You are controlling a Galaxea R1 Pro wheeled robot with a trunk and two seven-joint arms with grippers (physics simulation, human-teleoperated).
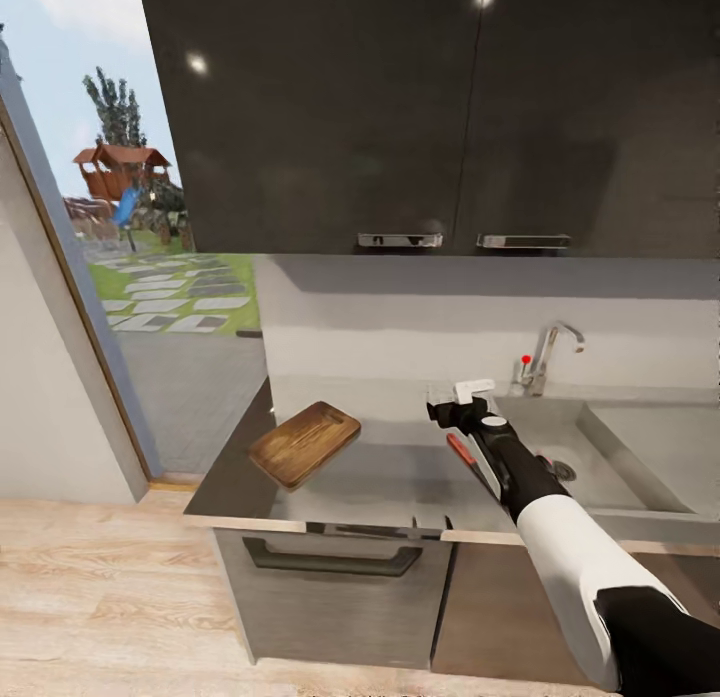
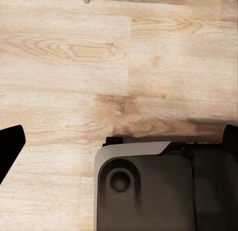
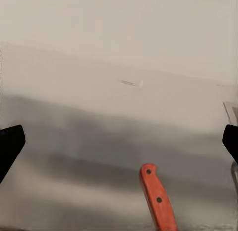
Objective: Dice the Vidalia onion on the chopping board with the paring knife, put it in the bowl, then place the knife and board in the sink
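Kitchen, grey steel bench (image 1: 400,482) under dark wall cabinets (image 1: 430,107), garden visible through the opening at frame left. Paring knife (image 1: 461,449) lies flat on the bench at centre, red-orange handle showing just beside the right arm, blade hidden behind it; in the right wrist view the handle (image 3: 157,196) sits low in frame, between and short of the fingers. Right gripper (image 1: 452,401) hovers just above and beyond the knife, fingers (image 3: 10,146) apart, holding nothing. Chopping board (image 1: 304,442) rests left of centre near the bench's left end, bare, w/ no onion on it. Sink (image 1: 640,447) at right, chrome tap (image 1: 548,355) w/ red knob behind; drain partly seen, but basin largely hidden by the arm, so can't tell whether the onion sits inside. Bowl not made out. Left gripper (image 2: 119,141) points down at the wood floor (image 2: 99,52) over the robot's base, fingers apart, empty.

Progress, as judged: early. Nothing diced, knife not yet gripped, board and knife both out of the sink. Nearly all steps left.
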